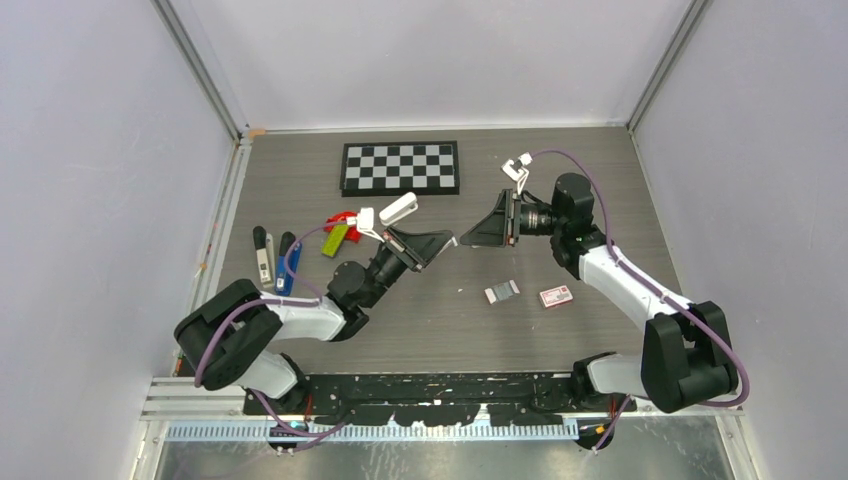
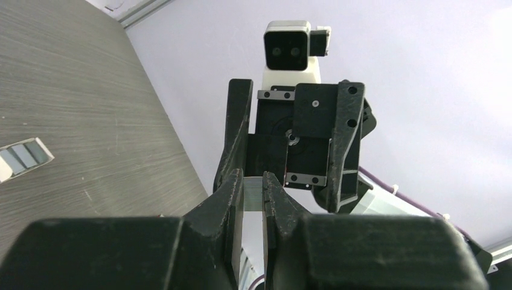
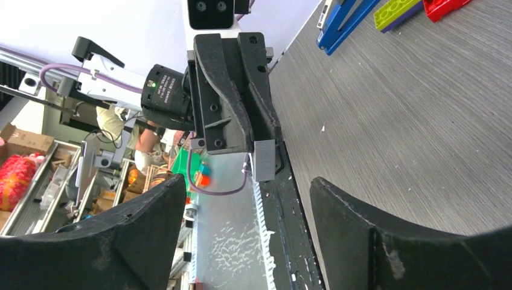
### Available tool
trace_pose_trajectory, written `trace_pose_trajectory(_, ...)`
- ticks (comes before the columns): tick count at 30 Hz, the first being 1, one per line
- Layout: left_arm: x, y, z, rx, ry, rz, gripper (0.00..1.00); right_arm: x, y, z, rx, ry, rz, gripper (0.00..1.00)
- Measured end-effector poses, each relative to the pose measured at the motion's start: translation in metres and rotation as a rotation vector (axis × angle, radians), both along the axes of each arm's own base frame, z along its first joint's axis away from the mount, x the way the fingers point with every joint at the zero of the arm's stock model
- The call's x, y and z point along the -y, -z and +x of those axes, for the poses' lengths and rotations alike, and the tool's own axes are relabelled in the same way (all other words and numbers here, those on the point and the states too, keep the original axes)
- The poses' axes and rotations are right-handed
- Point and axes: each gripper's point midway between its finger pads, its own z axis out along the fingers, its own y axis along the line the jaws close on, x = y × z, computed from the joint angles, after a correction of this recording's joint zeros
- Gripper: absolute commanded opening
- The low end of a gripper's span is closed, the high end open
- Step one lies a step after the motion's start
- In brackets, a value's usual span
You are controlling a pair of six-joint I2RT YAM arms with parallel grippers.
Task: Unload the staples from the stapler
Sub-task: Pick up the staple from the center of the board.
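Note that the left claw (image 2: 253, 181) is closed together on a strip of staples (image 3: 264, 160). This is a thin grey bar clamped flat between the two fingertips, with its end projecting past them. You see this claw raised clear of the worktop (image 1: 420, 320) and pointing toward the right claw (image 3: 244, 193).

The right claw faces the left one, tip to tip and close to it. Its fingers (image 3: 139, 229) stand wide apart. The strip sits in line with the gap between them and touches neither finger.

Locate the stapler (image 1: 286, 272) down on the worktop, well to the left of the left claw. It is bright blue and lies just beside a white stapler (image 1: 264, 262). You cannot tell from above whether its top is hinged open.

Between the stapler and the left claw lie a green brick (image 1: 335, 240) and a red piece (image 1: 345, 220). Beneath the right claw, toward the arm bases, you find a second grey strip (image 1: 502, 292) and a red-and-white box (image 1: 556, 296), near each other. A checkerboard (image 1: 400, 167) lies beyond both claws.
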Motion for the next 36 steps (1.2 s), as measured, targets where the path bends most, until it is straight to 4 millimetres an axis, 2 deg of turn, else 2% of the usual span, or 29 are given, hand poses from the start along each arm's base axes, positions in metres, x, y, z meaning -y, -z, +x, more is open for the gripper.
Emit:
trace_pose_trajectory(5, 0.0019, -0.009, 0.001, 0.007, 0.006, -0.027, 0.03, -0.0027, 0.0002, 0.0005, -0.011, 0.003, 0.007, 0.72)
trace_pose_trajectory(9, 0.0047, -0.0107, 0.002, 0.005, 0.014, -0.036, 0.04, -0.0064, 0.0005, -0.0007, -0.016, -0.006, 0.01, 0.6)
trace_pose_trajectory(11, 0.006, -0.01, 0.0023, -0.003, 0.019, -0.04, 0.04, -0.0072, 0.0005, -0.0006, -0.022, -0.005, 0.011, 0.59)
trace_pose_trajectory(18, 0.0091, -0.0111, 0.0028, -0.005, 0.03, -0.045, 0.04, -0.0081, -0.0007, -0.0003, -0.028, -0.001, 0.015, 0.44)
trace_pose_trajectory(31, 0.0099, -0.0096, 0.0029, -0.009, 0.033, -0.047, 0.04, -0.0089, 0.0037, 0.0031, -0.045, 0.008, 0.011, 0.27)
trace_pose_trajectory(36, 0.0098, -0.0104, 0.0027, -0.008, 0.034, -0.05, 0.09, -0.0088, 0.0044, 0.0037, -0.039, 0.011, 0.009, 0.22)
